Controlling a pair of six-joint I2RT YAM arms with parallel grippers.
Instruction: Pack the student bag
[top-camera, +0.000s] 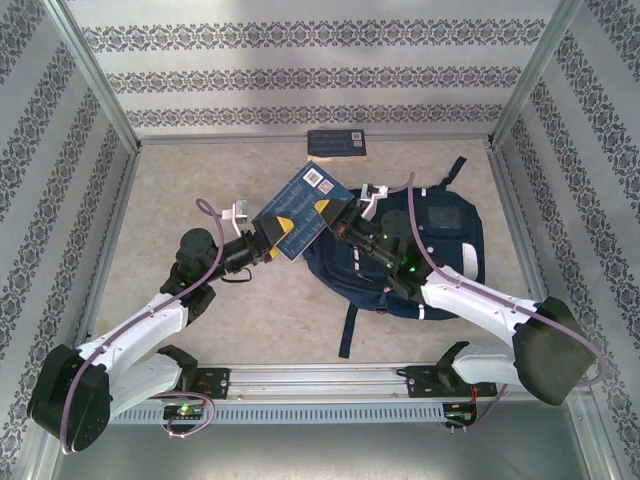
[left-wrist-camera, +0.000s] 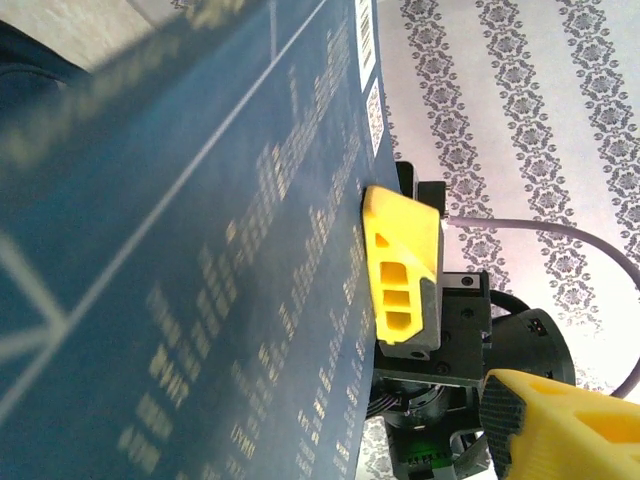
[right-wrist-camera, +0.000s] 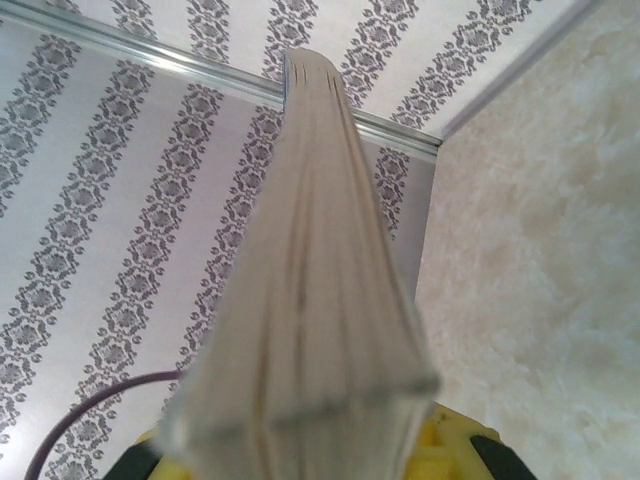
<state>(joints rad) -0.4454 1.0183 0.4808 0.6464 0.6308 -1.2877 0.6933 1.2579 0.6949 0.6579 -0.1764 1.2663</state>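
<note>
The student bag (top-camera: 440, 240), a navy backpack with white stripes, lies flat on the right half of the table. A blue book (top-camera: 298, 205) with yellow print is held tilted in the air just left of the bag. My right gripper (top-camera: 338, 218) is shut on the book's right edge. In the right wrist view the book's page edge (right-wrist-camera: 320, 280) rises from between the yellow fingers (right-wrist-camera: 455, 450). My left gripper (top-camera: 278, 238) is at the book's lower left corner. In the left wrist view the cover (left-wrist-camera: 200, 250) stands beside its finger (left-wrist-camera: 560, 420) with a gap between them; its jaws stand open.
A dark book (top-camera: 335, 142) with code labels lies at the back wall. A bag strap (top-camera: 348, 330) trails toward the front rail (top-camera: 320, 378). Patterned walls close in the table on three sides. Bare tabletop (top-camera: 180, 190) lies to the left.
</note>
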